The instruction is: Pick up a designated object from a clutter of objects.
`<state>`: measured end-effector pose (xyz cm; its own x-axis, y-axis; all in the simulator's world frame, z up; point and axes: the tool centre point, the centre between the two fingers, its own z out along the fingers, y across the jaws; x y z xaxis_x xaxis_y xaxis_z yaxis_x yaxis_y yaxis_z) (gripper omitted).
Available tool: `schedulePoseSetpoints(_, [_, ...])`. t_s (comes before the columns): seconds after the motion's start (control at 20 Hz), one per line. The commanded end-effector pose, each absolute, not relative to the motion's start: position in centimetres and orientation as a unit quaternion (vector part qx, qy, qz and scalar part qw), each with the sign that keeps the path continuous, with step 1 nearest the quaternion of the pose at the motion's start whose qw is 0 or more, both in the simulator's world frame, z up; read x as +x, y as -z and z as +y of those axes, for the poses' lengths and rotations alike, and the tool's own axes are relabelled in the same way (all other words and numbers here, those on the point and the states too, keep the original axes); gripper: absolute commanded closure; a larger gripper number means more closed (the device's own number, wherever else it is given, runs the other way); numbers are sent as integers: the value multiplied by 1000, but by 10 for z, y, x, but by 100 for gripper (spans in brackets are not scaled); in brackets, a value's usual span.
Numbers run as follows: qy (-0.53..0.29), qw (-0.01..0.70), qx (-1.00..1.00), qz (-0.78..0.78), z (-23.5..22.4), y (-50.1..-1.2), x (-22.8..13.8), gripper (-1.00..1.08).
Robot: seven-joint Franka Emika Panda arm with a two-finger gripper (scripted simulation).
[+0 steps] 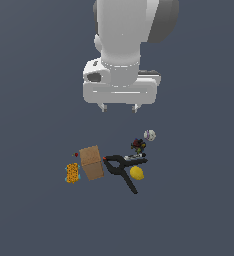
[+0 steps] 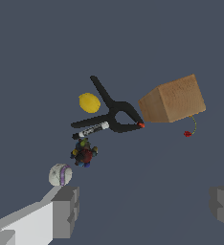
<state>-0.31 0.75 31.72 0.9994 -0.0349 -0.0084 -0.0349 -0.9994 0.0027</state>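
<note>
Panda arm and its end effector (image 1: 119, 107) fill the upper part of the exterior view, hanging well above the dark worktop (image 1: 34, 210) with the two fingers spread wide apart and nothing between them; the wrist view confirms this, showing one finger pad (image 2: 66, 210) and the other at opposite edges with bare worktop in the gap.

Designated object, the tan-brown box (image 1: 91, 162), is the largest of the clutter. It rests on the worktop below the end effector and offset toward the exterior view's left, so the coming move is judged to call for a descent combined with a shift to that side. Its long axis runs roughly near-to-far, slightly tilted; the fingers open across the exterior view's left-right line, which appears to suit the box's shorter width.

Black clamp (image 1: 121, 170) lies just beside the box on the exterior view's right, its red tip close to the box's face, a likely obstacle for one finger. Yellow lemon (image 1: 136, 173) sits against the clamp. Orange patterned block (image 1: 72, 173) is just left of the box. White ball (image 1: 149, 135) and dark small item (image 1: 138, 145) lie farther right.
</note>
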Motion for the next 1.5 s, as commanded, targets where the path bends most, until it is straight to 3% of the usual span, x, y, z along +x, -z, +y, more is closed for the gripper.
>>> schedulePoseSetpoints(0.0, [4, 1, 1000, -17, 7, -317, -3, -92])
schedulePoseSetpoints(0.8, [15, 2, 999, -32, -14, -299, -3, -92])
schedulePoseSetpoints(1.45, [13, -2, 989, -151, -29, -281, 17, -92])
